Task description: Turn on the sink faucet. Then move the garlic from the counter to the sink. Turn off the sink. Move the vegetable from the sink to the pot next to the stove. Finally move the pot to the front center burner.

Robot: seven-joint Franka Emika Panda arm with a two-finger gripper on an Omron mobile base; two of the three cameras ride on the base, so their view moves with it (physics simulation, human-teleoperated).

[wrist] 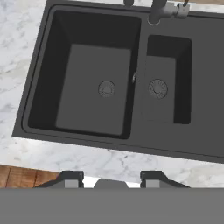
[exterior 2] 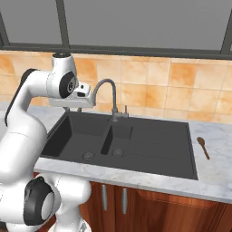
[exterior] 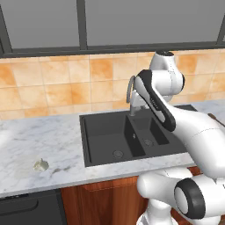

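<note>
The garlic point(exterior: 41, 165) is a small cream bulb lying on the white marble counter point(exterior: 26, 145), left of the sink. The black double sink point(exterior: 110, 136) point(exterior 2: 136, 145) point(wrist: 96, 87) has nothing in either bowl. The dark gooseneck faucet point(exterior: 130, 90) point(exterior 2: 108, 90) stands behind the divider, with its small lever point(exterior 2: 125, 109) at the base point(wrist: 158, 12). No water shows at the spout. My gripper point(exterior 2: 73, 108) point(wrist: 111, 177) hangs above the wide bowl's front edge, pointing down. It is open, with nothing between its fingertips point(wrist: 72, 177). The pot and the stove are out of view.
A wooden spoon point(exterior 2: 203, 147) lies on the counter right of the sink. Orange tiles point(exterior 2: 154, 86) and a window close off the back. A dark appliance front point(exterior: 26, 208) sits under the counter at the left.
</note>
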